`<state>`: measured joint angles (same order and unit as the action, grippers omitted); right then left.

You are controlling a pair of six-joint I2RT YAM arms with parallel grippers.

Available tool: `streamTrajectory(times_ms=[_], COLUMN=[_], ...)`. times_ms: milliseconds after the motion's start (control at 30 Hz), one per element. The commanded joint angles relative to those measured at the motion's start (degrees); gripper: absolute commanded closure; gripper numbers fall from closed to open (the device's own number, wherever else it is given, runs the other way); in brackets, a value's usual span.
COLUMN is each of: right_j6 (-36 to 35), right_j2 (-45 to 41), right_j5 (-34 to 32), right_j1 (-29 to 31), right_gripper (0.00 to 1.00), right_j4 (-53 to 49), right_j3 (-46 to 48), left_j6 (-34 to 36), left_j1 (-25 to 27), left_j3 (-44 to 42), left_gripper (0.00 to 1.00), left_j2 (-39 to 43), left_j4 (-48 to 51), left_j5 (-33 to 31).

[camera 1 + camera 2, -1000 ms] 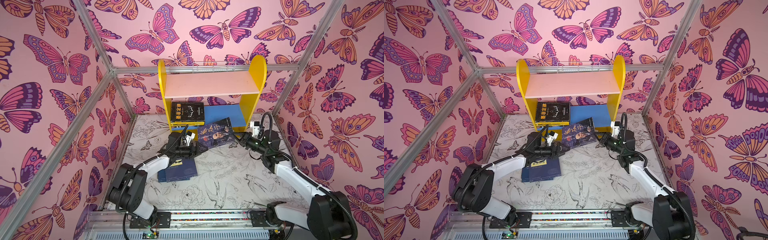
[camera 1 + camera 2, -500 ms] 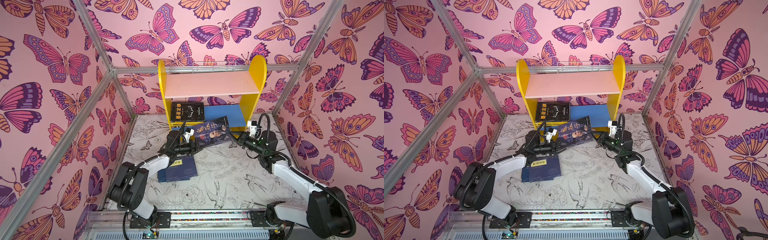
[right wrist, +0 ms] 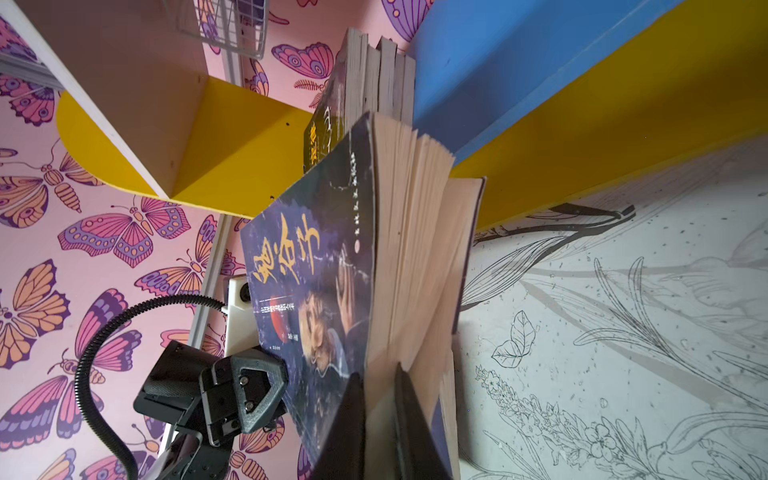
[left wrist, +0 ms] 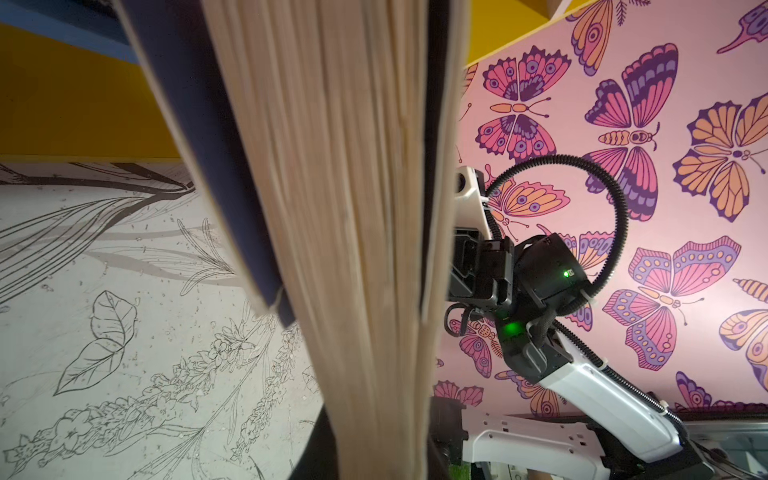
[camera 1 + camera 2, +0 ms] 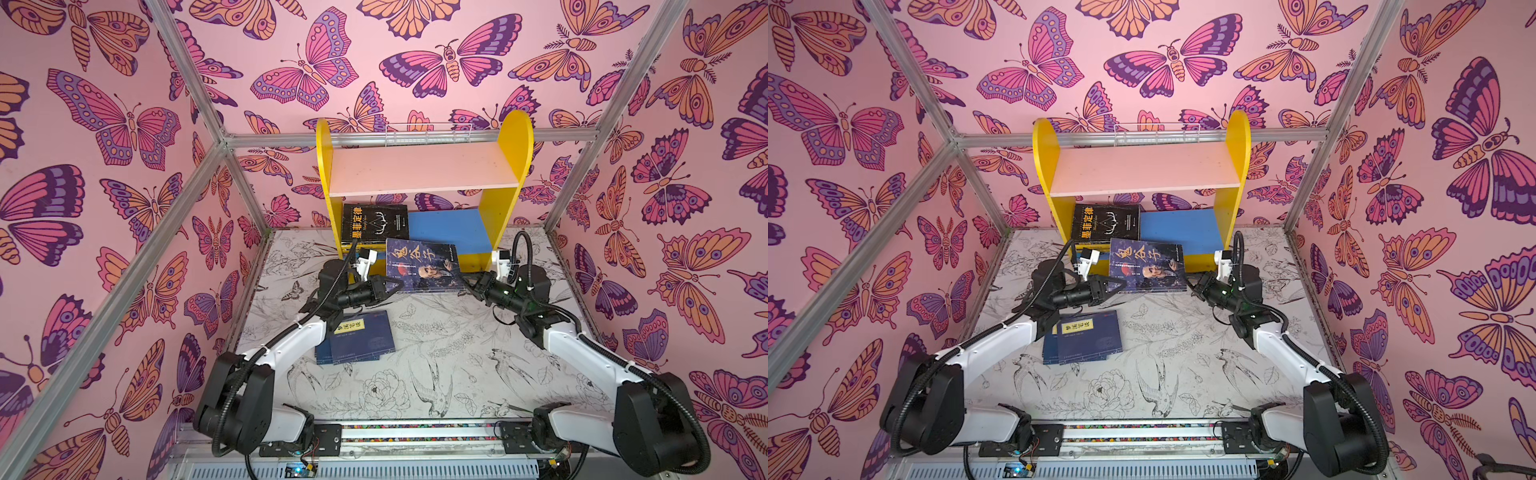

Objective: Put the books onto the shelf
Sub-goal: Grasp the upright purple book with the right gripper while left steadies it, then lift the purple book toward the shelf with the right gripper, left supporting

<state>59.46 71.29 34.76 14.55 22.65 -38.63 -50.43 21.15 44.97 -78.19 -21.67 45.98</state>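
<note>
1. While the dark book (image 5: 422, 266) with a face and calligraphy on its cover hangs lifted and tilted in front of the shelf (image 5: 424, 170), both arms have it: left gripper (image 5: 392, 284) at its 8 o'clock corner, right gripper (image 5: 467, 283) at its 4 o'clock corner in both top views.
2. Right gripper (image 3: 380, 399): fingers pinched on the front cover and part of the pages. The rest of the pages and the back cover fan loose beside it. Grip is partial.
3. Left gripper: the left wrist view is filled by the page edges (image 4: 353, 208). Its jaws look closed on the book's corner, as the right wrist view (image 3: 245, 399) also suggests.
4. Shelf state: a black book (image 5: 376, 220) tops a stack on the blue board (image 5: 449, 226), at its 9 o'clock end. The 3 o'clock part is bare, and so is the pink board (image 5: 424, 172).
5. On the table (image 5: 457, 357), navy books (image 5: 357, 338) lie stacked at 7 to 8 o'clock of the held book, partly under the left arm.
6. Judgement for the step: level the book first so the loose pages close; move both arms together toward 12 o'clock; aim for the bare blue area beside the stack.
7. Risks: fanned pages catching the yellow front lip (image 5: 469, 259); unequal arm motion bending the cover.
</note>
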Motion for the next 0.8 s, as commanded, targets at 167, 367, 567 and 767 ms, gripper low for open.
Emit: streamTrajectory(times_ms=[167,367,567,767], right_j6=[-6.6,-3.0,2.5,2.5], right_j2=[-0.1,1.6,2.3,4.1], right_j5=[1.7,10.0,14.4,14.7], right_j1=[-1.0,-1.1,-0.4,1.8], right_gripper=[0.42,0.35,0.37,0.38], right_j4=[-6.5,0.5,11.1,11.9], right_j3=[-2.1,-1.7,-0.5,-0.7], left_j6=[6.1,7.2,6.9,5.7], left_j1=[0.1,-0.6,-0.9,-0.9], left_j3=[-4.3,-4.6,-4.7,-5.4], left_gripper=[1.0,1.0,1.0,1.0], left_j2=[10.6,12.9,12.3,12.3], left_j4=[0.9,0.9,-1.0,-5.2], left_j5=[-5.4,-6.1,-6.0,-5.7])
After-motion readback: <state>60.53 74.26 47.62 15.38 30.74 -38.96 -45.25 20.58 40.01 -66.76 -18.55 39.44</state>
